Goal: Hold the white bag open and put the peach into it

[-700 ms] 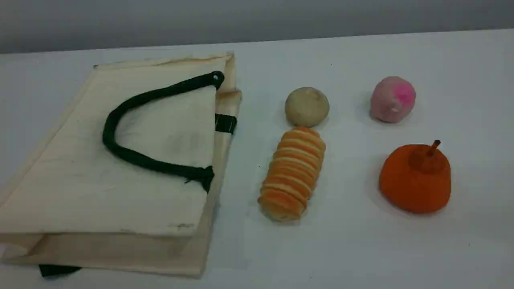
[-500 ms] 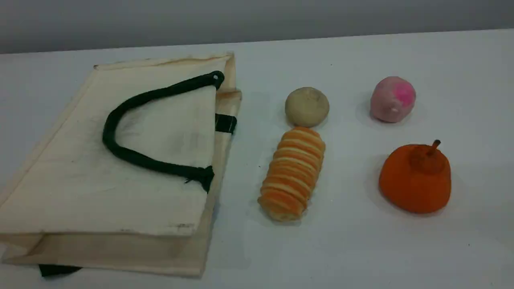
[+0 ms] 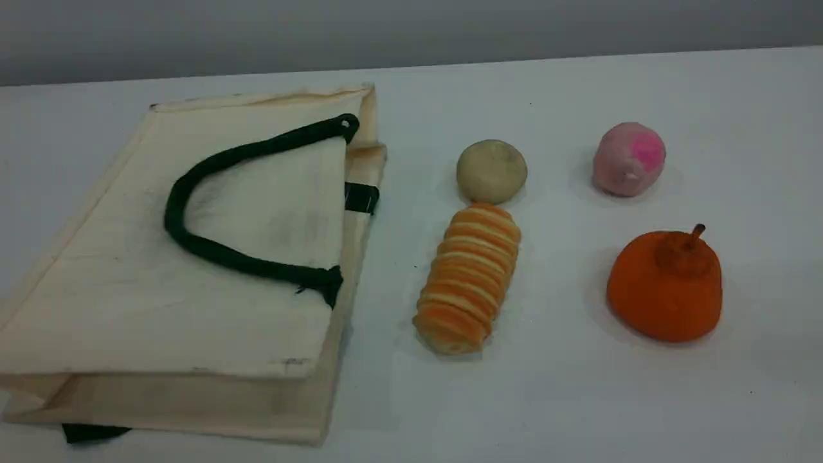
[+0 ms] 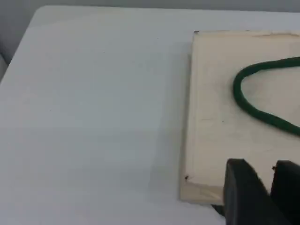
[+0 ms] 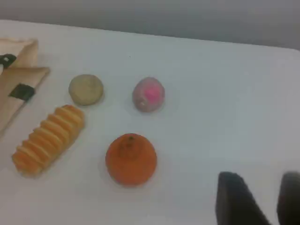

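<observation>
White table holding a flat white bag, peach, tan ball, striped bread roll and orange fruit.

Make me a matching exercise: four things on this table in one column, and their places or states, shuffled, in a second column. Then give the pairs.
Things:
1. white bag
2. peach
3. beige ball
4. orange stemmed fruit

Places or states:
A. just beyond the far end of the striped bread roll
B. on the near right, stem pointing up
C. lying flat on the left, a green rope handle looped across its top
D. on the far right, showing a magenta patch

Pairs: 1-C, 2-D, 3-A, 4-B
</observation>
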Tool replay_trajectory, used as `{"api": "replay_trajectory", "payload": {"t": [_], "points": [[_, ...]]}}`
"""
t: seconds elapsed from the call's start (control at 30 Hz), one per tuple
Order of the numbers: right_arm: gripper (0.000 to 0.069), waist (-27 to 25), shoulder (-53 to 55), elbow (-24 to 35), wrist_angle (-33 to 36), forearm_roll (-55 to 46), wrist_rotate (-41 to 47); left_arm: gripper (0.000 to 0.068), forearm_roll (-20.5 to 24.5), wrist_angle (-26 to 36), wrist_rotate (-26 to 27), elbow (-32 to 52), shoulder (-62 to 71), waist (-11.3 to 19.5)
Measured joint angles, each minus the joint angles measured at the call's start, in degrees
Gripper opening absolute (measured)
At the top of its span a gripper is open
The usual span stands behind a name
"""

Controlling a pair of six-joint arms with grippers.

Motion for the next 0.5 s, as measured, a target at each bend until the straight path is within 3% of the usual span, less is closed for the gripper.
{"api": "replay_trajectory", "payload": {"t": [0.5], "points": [[0.0198, 0.07, 0.00, 0.00, 0.00, 0.00, -0.01, 0.0199, 0.00, 0.00, 0.00, 0.00, 0.00, -0.07]]}}
